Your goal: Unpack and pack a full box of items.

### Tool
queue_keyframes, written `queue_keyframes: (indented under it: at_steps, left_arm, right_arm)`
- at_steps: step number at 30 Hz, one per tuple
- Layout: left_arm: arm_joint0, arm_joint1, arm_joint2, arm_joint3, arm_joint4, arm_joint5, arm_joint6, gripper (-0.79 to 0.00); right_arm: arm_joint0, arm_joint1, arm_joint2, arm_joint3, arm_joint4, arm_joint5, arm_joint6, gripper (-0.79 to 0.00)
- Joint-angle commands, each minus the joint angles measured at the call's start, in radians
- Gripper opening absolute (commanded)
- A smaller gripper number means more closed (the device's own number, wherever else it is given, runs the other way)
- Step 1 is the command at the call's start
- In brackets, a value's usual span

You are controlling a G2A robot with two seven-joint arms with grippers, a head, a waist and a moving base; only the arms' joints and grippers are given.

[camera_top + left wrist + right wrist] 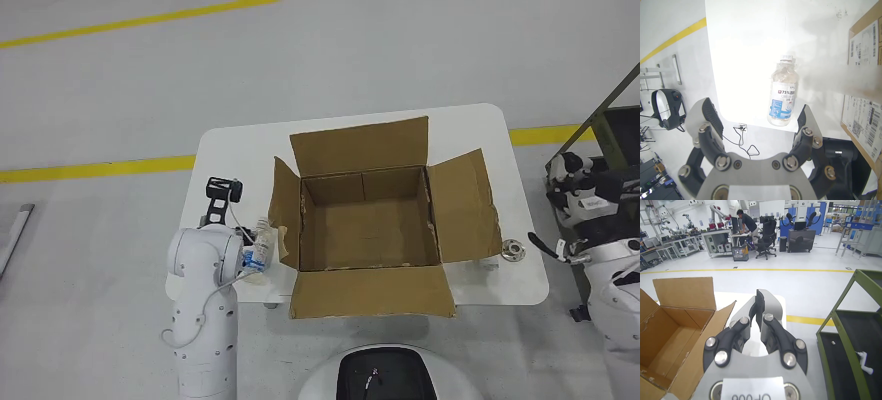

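Bottle (781,94) lies at the bench's (240,150) left front edge with its base at the rim, just ahead of the left gripper's (756,104) wide-spread jaws and touching neither. The box (360,150) sits just to the right, mid-bench and open. Its four flaps are splayed, and the front one overhangs the edge. A small ring (513,248) lies near the right edge. The right gripper (758,294) hangs by that edge, jaws pressed together.

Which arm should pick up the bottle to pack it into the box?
Left. The left gripper is open and faces the bottle, which is close in front of it beside the box. The right gripper is shut, on the box's other side.
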Motion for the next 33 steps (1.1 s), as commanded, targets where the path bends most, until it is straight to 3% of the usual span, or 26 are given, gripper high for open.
queue_keyframes:
  at_steps: [1,6,11,25,28,33]
  left_arm:
    - [0.005,0.003,-0.010,-0.026,-0.026,-0.034,-0.035,0.000]
    - [0.048,0.018,-0.016,-0.048,-0.086,-0.079,-0.055,0.000]
    - [0.093,0.059,0.011,-0.018,-0.128,-0.092,-0.043,0.000]
    - [0.093,0.059,0.011,-0.018,-0.128,-0.092,-0.043,0.000]
    - [0.105,0.059,-0.002,0.018,-0.169,-0.059,-0.004,0.000]
    - [0.056,0.062,-0.026,0.095,-0.237,-0.024,-0.031,0.000]
  right_arm:
    - [-0.001,0.000,-0.007,-0.001,-0.005,0.003,-0.003,-0.785]
    - [-0.004,0.001,-0.014,-0.011,-0.007,0.007,-0.007,-0.785]
    - [-0.006,0.002,-0.011,-0.023,0.004,0.003,-0.018,-0.785]
    - [-0.011,0.007,-0.017,-0.030,-0.016,0.004,0.002,-0.785]
    - [-0.011,0.008,-0.020,-0.031,-0.019,0.005,0.004,-0.785]
    - [-0.014,0.010,-0.017,-0.030,-0.021,0.006,0.001,-0.785]
